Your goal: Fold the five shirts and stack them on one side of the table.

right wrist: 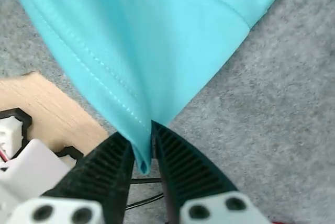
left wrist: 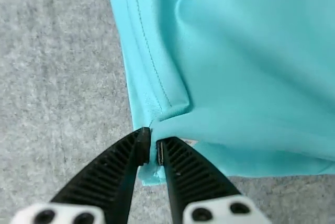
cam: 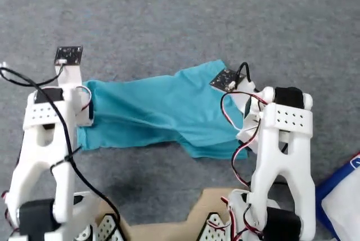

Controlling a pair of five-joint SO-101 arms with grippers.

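High view, left side first: we see the left arm (cam: 48, 139) standing over the left end of the teal shirt (cam: 157, 111). We count one shirt here. It lies stretched sideways across the middle of the grey surface (cam: 169, 16), bunched into long creases between the two arms, narrower at the left end and wider toward the right. Left wrist view: we read the left pincer (left wrist: 152, 150) as closed on the shirt, tips pinching a small fold of fabric right at a corner. A stitched hem runs along the shirt's edge beside that corner, with grey surface showing next to it. Moving right in the high view, the right arm (cam: 281, 151) sits over the shirt's right end, and a corner of fabric pokes out below its wrist. Right wrist view: the right pincer (right wrist: 149, 148) is clamped on the shirt too, a hemmed edge folded between the tips and the fabric fanning out taut away from them. We can't tell from that view whether this end touches the surface. A wooden board (right wrist: 47, 103) lies near the right pincer, by the arm bases. Far right in the high view, at the frame's edge, we see a blue-and-white item (cam: 343, 196), apart from the shirt.
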